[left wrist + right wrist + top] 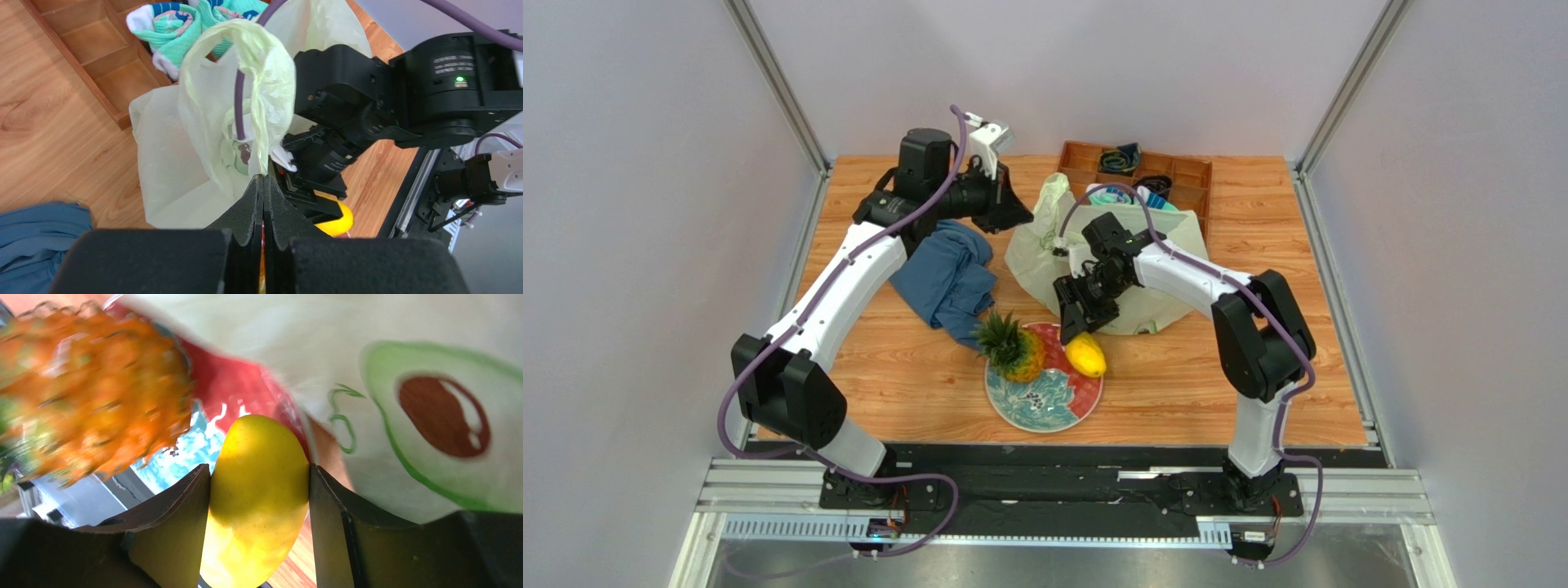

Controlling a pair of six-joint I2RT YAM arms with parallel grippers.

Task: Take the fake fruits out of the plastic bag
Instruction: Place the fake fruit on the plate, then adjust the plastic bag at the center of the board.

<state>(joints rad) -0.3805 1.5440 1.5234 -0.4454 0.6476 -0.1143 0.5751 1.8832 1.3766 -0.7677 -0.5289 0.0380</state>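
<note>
The pale yellow-green plastic bag (1032, 263) lies at mid-table. My left gripper (1010, 214) is shut on its loop handle (245, 92), pinching the film at the fingertips (264, 179) and holding it up. My right gripper (1075, 325) is shut on the yellow mango (1086, 355), both fingers against its sides (259, 471), right at the patterned plate's (1051, 404) far rim. The pineapple (1014, 349) lies on the plate beside it and shows blurred in the right wrist view (92, 386). The mango also shows in the left wrist view (340, 223). No other fruit is visible.
A blue cloth (946, 282) lies crumpled left of the bag. A wooden compartment tray (1185, 172) stands at the back, with teal-and-white socks (184, 24) at its edge behind the bag. The bag (276, 331) bears an avocado print.
</note>
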